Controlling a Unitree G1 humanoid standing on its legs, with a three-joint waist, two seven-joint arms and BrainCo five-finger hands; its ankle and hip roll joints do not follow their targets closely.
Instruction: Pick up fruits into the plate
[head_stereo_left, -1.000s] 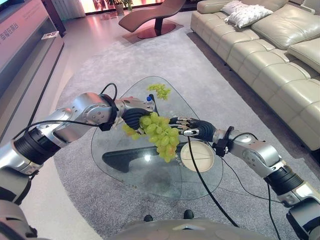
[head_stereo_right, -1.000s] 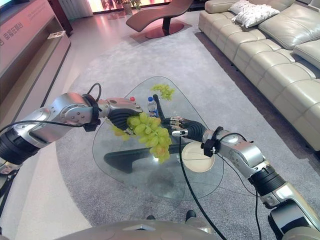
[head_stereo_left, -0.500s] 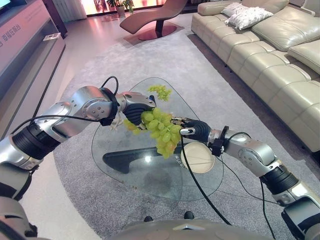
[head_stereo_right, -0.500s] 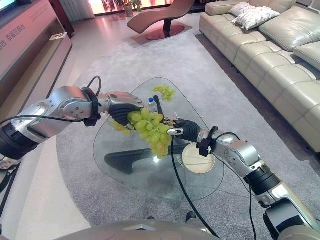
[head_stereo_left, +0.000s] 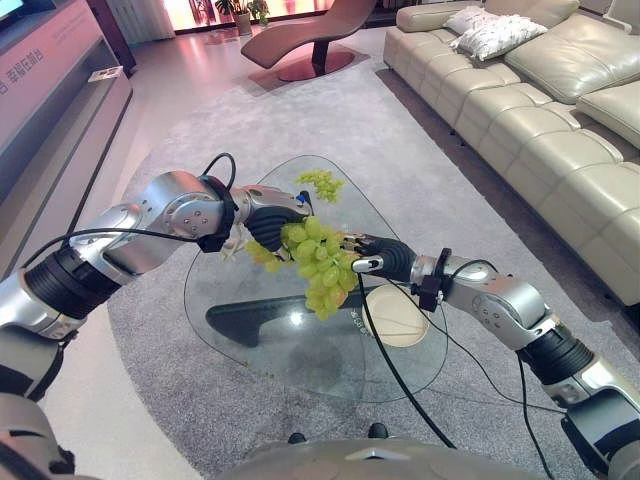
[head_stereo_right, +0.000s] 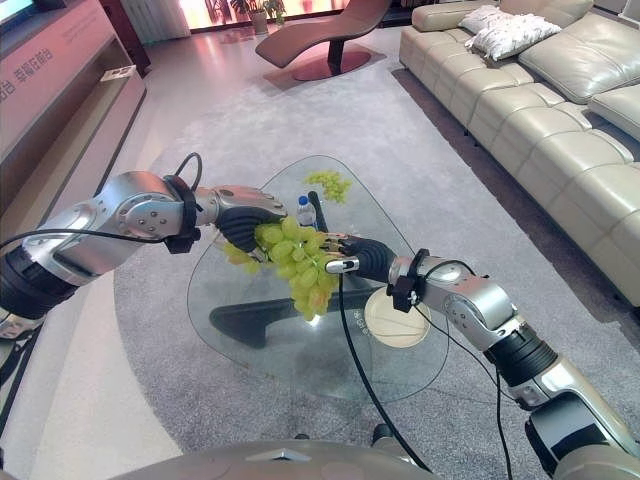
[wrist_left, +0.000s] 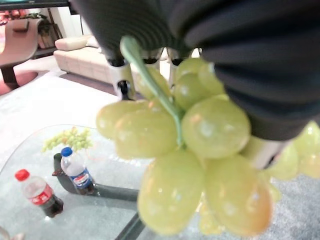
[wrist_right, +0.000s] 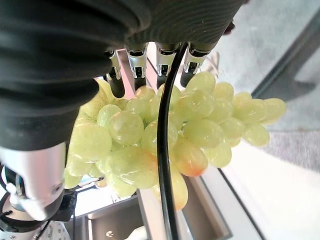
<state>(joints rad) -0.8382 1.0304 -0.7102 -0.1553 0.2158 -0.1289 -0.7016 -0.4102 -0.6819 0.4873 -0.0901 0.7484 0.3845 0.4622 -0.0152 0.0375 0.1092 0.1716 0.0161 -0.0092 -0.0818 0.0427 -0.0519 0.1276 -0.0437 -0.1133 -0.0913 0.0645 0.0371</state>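
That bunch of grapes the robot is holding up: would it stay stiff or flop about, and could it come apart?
Probably floppy: the grapes hang loose below the left hand, held near the stem. The right hand touches their side, perhaps steadying any swing. Single grapes may drop off if squeezed or shaken. The plate lies below, to the right.

Grapes (head_stereo_right: 300, 262) between both hands

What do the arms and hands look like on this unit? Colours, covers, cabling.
Both arms are silver-grey shells with black ribbed bands at the joints. The left hand and right hand wear dark ribbed covers over palm and thumb base; the fingers are silver with dark tips. A black cable runs along each arm.
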